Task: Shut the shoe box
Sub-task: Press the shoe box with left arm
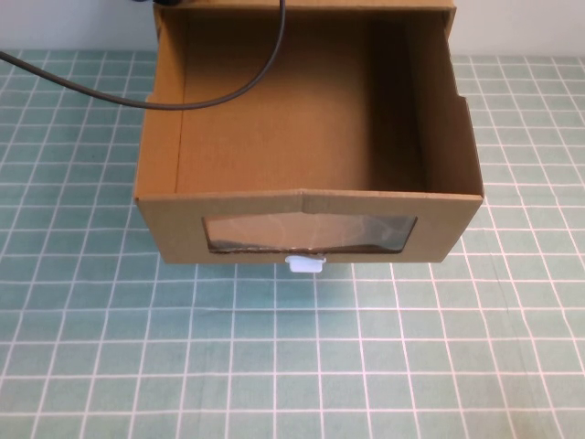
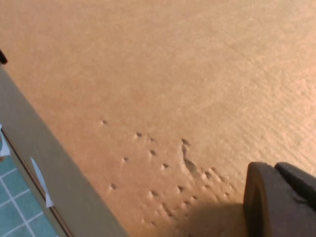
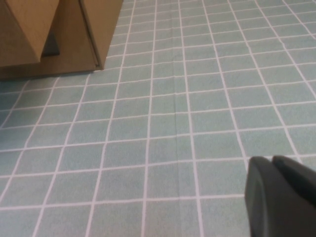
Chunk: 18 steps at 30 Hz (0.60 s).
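Observation:
The shoe box (image 1: 178,229) stands at the middle back of the table, a brown cardboard drawer pulled out towards me, its inside bare. Its front panel has a clear window (image 1: 311,233) with a small white pull tab (image 1: 305,265) below it. Neither gripper shows in the high view. My left gripper (image 2: 275,168) is shut with nothing in it and hovers close over a dented cardboard face (image 2: 173,74) of the box. Off to the box's right side, my right gripper (image 3: 271,162) is shut and empty, low over the mat, with a corner of the box (image 3: 74,39) ahead of it.
A green mat with a white grid (image 1: 292,366) covers the table in front of and beside the box. A black cable (image 1: 91,89) hangs across the back left and over the drawer's rear.

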Each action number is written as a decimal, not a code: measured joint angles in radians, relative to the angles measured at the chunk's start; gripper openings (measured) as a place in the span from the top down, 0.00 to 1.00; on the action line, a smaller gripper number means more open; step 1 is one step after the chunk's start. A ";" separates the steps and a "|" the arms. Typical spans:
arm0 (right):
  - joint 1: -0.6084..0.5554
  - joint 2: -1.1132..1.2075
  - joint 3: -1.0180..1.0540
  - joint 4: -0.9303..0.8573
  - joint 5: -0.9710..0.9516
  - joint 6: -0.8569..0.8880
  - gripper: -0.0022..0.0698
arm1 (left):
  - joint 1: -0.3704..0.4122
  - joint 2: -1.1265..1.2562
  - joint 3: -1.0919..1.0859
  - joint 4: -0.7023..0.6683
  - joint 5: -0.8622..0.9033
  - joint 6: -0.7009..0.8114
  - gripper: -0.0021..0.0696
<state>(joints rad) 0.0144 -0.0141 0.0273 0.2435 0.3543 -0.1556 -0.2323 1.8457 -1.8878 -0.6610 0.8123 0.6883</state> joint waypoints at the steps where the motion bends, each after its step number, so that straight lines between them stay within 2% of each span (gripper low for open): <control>1: 0.000 0.000 0.000 0.000 0.000 0.000 0.99 | 0.000 0.000 0.000 0.000 0.000 0.002 0.98; 5: 0.000 0.000 0.000 0.108 -0.040 0.000 0.99 | 0.000 0.000 0.000 0.000 0.002 0.005 0.98; 11: 0.000 0.000 0.000 0.534 -0.191 0.000 0.99 | 0.000 0.000 -0.001 0.000 0.004 0.007 0.98; 18: 0.000 0.000 0.000 0.687 -0.264 0.000 0.99 | -0.001 0.000 -0.001 0.000 0.005 0.007 0.98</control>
<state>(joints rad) 0.0144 -0.0141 0.0273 0.9304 0.0907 -0.1556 -0.2337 1.8457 -1.8893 -0.6610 0.8178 0.6949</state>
